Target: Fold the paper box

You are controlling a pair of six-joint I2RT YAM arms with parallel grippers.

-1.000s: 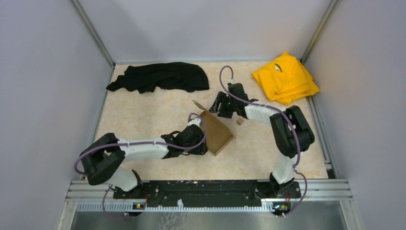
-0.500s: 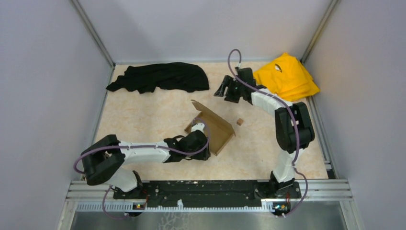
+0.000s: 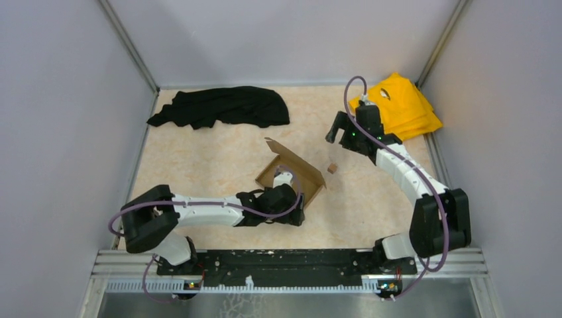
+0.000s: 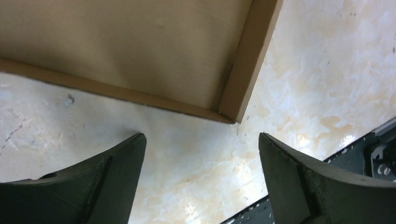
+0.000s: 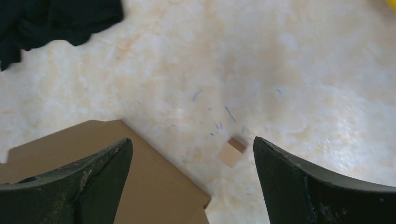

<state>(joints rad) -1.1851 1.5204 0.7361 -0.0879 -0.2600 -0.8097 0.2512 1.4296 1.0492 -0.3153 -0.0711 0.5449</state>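
Paper box lies mid-way across the table, a shallow open tray with one flap raised at its far corner. Left gripper: jaws spread wide, nothing between them, low beside the box's near corner. Right gripper: jaws wide and empty, raised beside the yellow cloth, well apart from the box. Small brown cube sits just right of the box.
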